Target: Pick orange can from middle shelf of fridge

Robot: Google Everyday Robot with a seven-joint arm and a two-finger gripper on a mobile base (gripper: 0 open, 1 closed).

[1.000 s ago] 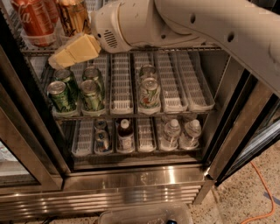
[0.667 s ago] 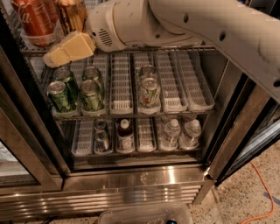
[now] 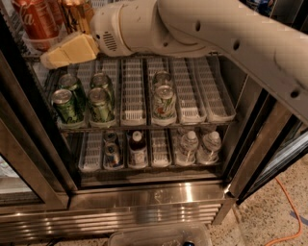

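Observation:
The orange can [image 3: 73, 13], shiny copper-orange, stands on the middle shelf [image 3: 32, 54] at the top left of the camera view, right of a red Coca-Cola can [image 3: 36, 19]. My gripper [image 3: 54, 57], cream-coloured at the end of the white arm [image 3: 202, 33], points left at the shelf's front rail. It sits just below and in front of the orange can and hides the can's lower part. I cannot see contact between them. The fridge [image 3: 144, 202] has a steel base below.
The rack below holds green cans [image 3: 67, 103] and a pale can [image 3: 163, 101] in white lane trays. The bottom rack holds a dark bottle [image 3: 137, 146] and water bottles [image 3: 209, 144]. Dark door frames stand left [image 3: 29, 158] and right [image 3: 260, 144]. An orange cable [image 3: 288, 211] lies on the floor.
My gripper has moved a little to the left along the middle shelf's front rail. The cans have not moved.

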